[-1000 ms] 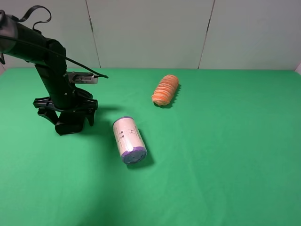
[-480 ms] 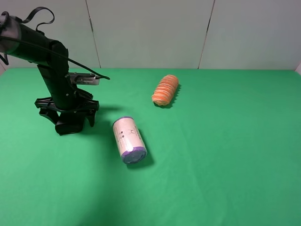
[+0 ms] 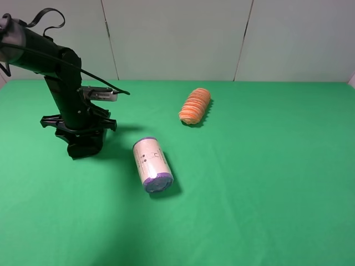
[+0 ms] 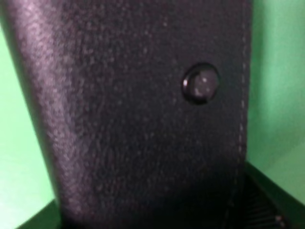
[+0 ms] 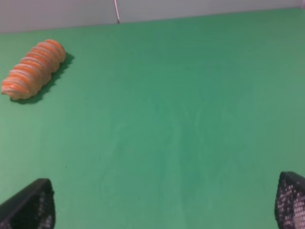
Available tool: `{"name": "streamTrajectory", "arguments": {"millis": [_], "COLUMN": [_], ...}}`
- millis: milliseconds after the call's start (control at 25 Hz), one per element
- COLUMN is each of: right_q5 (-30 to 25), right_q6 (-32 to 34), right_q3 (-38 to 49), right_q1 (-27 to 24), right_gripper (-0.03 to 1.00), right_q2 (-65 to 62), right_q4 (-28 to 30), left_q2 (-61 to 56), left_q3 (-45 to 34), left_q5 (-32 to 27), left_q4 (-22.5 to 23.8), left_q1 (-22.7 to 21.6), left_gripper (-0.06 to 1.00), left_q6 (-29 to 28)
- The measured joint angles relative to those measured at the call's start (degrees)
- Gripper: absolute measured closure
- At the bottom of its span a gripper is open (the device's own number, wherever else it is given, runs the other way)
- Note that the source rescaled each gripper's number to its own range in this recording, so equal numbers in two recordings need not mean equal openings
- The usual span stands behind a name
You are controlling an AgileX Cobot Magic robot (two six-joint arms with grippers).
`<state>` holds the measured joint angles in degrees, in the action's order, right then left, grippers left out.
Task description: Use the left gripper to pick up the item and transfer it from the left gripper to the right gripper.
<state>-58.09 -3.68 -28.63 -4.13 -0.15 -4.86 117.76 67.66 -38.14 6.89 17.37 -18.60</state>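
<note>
The item, a flat black soft case (image 3: 84, 147), lies on the green cloth at the left. In the left wrist view it (image 4: 143, 119) fills the picture, its snap button showing. My left gripper (image 3: 83, 139) stands straight over the case with its fingers drawn in against the case's sides, and the case still rests on the cloth. The fingertips (image 4: 267, 210) show at the case's edges. My right gripper (image 5: 162, 205) is open and empty over bare cloth, its two fingertips (image 5: 28, 205) far apart. It is out of the exterior high view.
A white roll with purple ends (image 3: 152, 164) lies just right of the case. A ribbed orange oblong object (image 3: 195, 105) lies further back near the middle and also shows in the right wrist view (image 5: 33, 69). A pale wall stands behind the cloth.
My left gripper's fingers, spread wide beside the case before, have drawn in against it. The arm has barely moved. The roll and the orange object have not moved.
</note>
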Motion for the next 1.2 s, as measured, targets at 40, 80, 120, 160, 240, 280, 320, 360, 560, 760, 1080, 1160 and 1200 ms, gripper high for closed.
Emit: {"name": "streamTrajectory", "arguments": {"millis": [40,80,120,160,240,280,320,360,560,760,1080,1160,1200], "right_q5": [0.0,0.0,0.0,0.0,0.0,0.0,0.0,-0.1,-0.1,-0.1,-0.1,-0.1,-0.1], "right_q6": [0.0,0.0,0.0,0.0,0.0,0.0,0.0,0.0,0.0,0.0,0.0,0.0,0.0], "right_q3": [0.0,0.0,0.0,0.0,0.0,0.0,0.0,0.0,0.0,0.0,0.0,0.0,0.0], "right_q1": [0.0,0.0,0.0,0.0,0.0,0.0,0.0,0.0,0.0,0.0,0.0,0.0,0.0], "right_gripper": [-0.03,-0.03,-0.03,-0.03,-0.03,-0.03,-0.03,-0.03,-0.03,-0.03,-0.03,-0.03,-0.03], "right_q2": [0.0,0.0,0.0,0.0,0.0,0.0,0.0,0.0,0.0,0.0,0.0,0.0,0.0], "right_q4": [0.0,0.0,0.0,0.0,0.0,0.0,0.0,0.0,0.0,0.0,0.0,0.0,0.0], "left_q2": [0.0,0.0,0.0,0.0,0.0,0.0,0.0,0.0,0.0,0.0,-2.5,-4.1,-5.0], "left_q3": [0.0,0.0,0.0,0.0,0.0,0.0,0.0,0.0,0.0,0.3,0.3,0.3,0.3], "left_q5": [-0.1,-0.3,-0.5,-0.8,-1.0,-1.0,-1.0,-1.0,-1.0,-2.3,-7.7,-8.8,-9.4], "left_q4": [0.0,0.0,0.0,0.0,0.0,0.0,0.0,0.0,0.0,0.9,3.2,3.2,3.3], "left_q1": [0.0,0.0,0.0,0.0,0.0,0.0,0.0,0.0,0.0,0.0,0.0,0.0,0.0], "left_gripper": [0.84,0.85,0.85,0.85,0.86,0.86,0.86,0.86,0.86,0.87,0.88,0.88,0.88], "left_q6": [0.0,0.1,0.1,0.1,0.1,0.1,0.1,0.1,0.1,0.1,2.6,3.8,4.5]}}
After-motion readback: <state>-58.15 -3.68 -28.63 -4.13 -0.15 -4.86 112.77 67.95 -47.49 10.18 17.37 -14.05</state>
